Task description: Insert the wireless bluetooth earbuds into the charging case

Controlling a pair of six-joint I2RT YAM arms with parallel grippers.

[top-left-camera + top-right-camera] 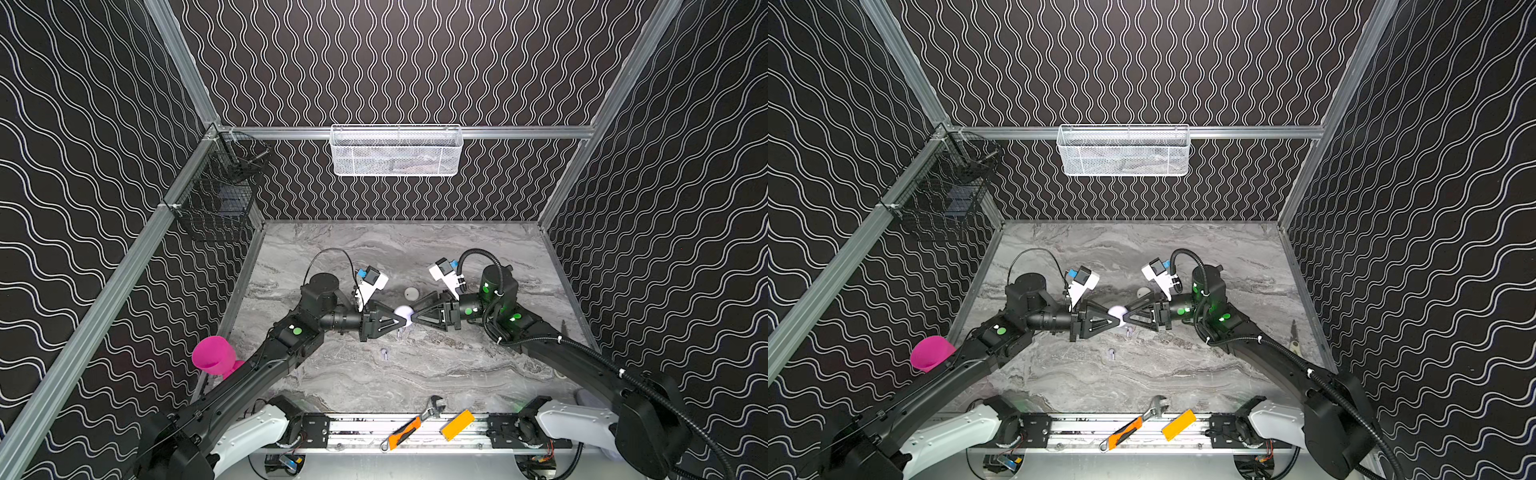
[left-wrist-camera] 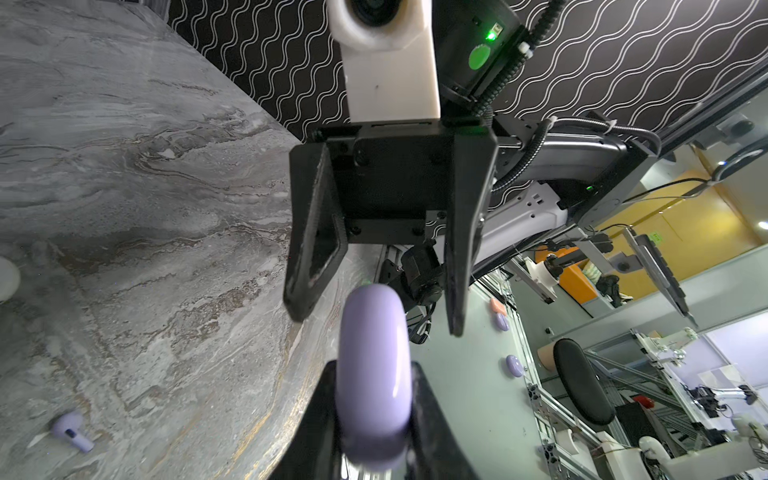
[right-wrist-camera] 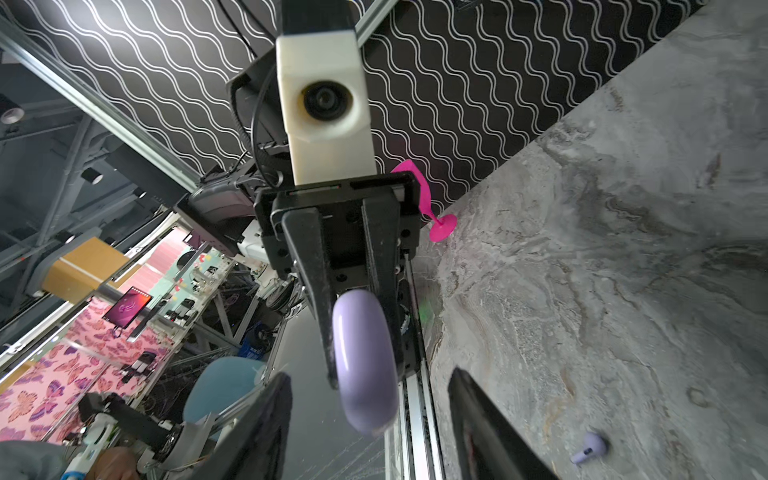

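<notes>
Earbud (image 1: 383, 353): lavender, stemmed, lying on the table (image 1: 457, 374) nearer the camera than the fingers, touched by nothing.
Case (image 2: 374, 374): round, lavender, looks closed, turned edge-on at mid-table.
Left fingers (image 3: 311, 270): clamped on the case, one on each flat face.
Right fingers (image 2: 467, 228): spread apart, facing the left ones tip to tip. The tips stand on either side of the case's free end, with a gap showing at each side.
White case (image 1: 411, 294): round, lying flat on the table just behind the fingers.
Goblet (image 1: 212, 353): pink, at the table's left edge beside the left arm.
Wrench (image 1: 415, 419): orange-handled, on the front rail.
</notes>
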